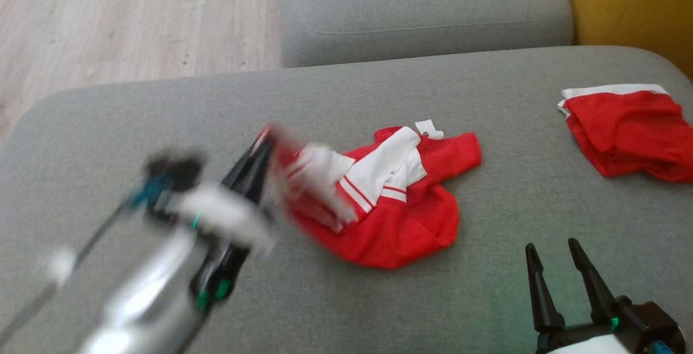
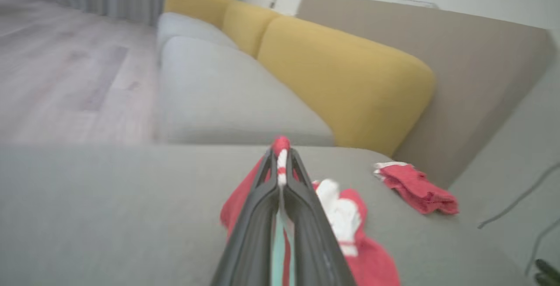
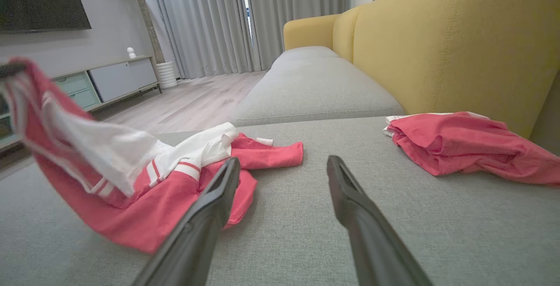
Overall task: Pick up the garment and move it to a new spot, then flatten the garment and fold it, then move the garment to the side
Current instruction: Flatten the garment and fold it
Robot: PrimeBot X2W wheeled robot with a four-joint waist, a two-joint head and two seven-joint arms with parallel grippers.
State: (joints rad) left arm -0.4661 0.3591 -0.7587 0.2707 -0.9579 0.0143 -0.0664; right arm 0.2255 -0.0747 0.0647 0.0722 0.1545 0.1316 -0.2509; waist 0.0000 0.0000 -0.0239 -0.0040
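Your left gripper point(image 1: 264, 145) is clamped on one edge of the garment point(image 1: 390, 208), a red jersey with white panels and thin red-and-white striped trim. In the left wrist view the two fingers point(image 2: 262, 198) press together with a strip of red and white cloth poking out between their tips. That pinched edge is raised off the grey sofa seat point(image 1: 135, 110). The rest hangs down to a crumpled heap lying near the middle of the seat, with one red flap stretched out flat toward the robot's right. The left arm is blurred in the head view.

Your right gripper point(image 1: 549, 246) hovers low over the seat with its jaws spread wide and nothing between them, just right of the heap.

A second red piece point(image 1: 628, 132) with a white band lies bunched well to the right, a little clear of the yellow back cushion point(image 3: 437, 50). Bare grey fabric lies between the two pieces, and more to the garment's left. Beyond the garment the seat rounds off to the wooden floor point(image 1: 108, 18) and meets a neighbouring grey cushion point(image 1: 422, 13).
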